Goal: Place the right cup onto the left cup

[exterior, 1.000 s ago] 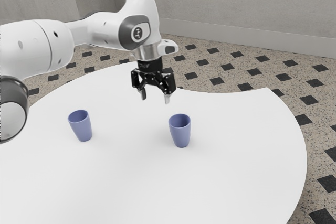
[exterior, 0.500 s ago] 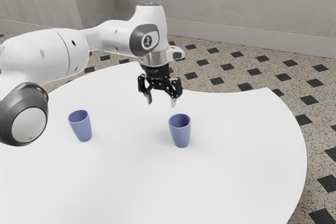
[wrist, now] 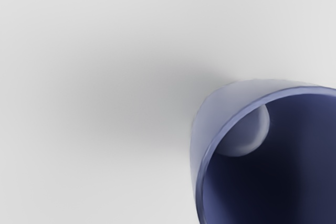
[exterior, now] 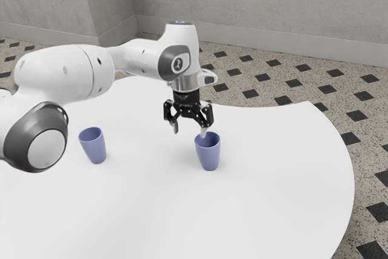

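Observation:
My gripper (exterior: 190, 133) is open, pointing down, with one fingertip at the rim of the blue cup (exterior: 208, 153) on the exterior view's right and the other out to the side over the table. That cup stands upright. Another blue cup (exterior: 94, 147) stands upright on the exterior view's left, well away from the gripper. In the wrist view the near cup (wrist: 218, 116) is large, its mouth facing the camera. Whether the fingertip touches the rim, I cannot tell.
Both cups stand on a white table (exterior: 145, 204) with a curved edge. The robot's arm (exterior: 66, 77) reaches over the table behind the cup on the exterior view's left. Beyond are a tiled floor (exterior: 242, 71) and a grey wall (exterior: 267, 4).
My open gripper has come down and moved toward the exterior view's right, from above the table to the rim of the cup there. Both cups have stayed where they were.

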Robot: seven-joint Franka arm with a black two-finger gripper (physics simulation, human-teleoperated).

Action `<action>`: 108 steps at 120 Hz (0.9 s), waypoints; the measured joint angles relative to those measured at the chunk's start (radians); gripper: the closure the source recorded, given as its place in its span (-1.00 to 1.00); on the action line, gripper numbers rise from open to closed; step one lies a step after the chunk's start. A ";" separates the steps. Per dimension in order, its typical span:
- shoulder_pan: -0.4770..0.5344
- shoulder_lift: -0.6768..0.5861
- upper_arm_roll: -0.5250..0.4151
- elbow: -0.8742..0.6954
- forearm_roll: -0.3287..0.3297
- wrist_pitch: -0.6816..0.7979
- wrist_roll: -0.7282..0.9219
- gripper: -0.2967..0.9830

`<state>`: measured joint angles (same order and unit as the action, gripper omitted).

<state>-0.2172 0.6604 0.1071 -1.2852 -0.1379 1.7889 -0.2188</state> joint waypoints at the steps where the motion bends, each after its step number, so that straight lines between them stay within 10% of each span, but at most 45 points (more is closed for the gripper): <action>1: 0.000 0.001 0.000 0.000 0.000 0.000 0.000 -0.50; 108: -0.013 0.063 -0.005 0.024 -0.001 0.032 -0.018 -0.18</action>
<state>-0.2300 0.7235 0.1021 -1.2616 -0.1384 1.8208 -0.2368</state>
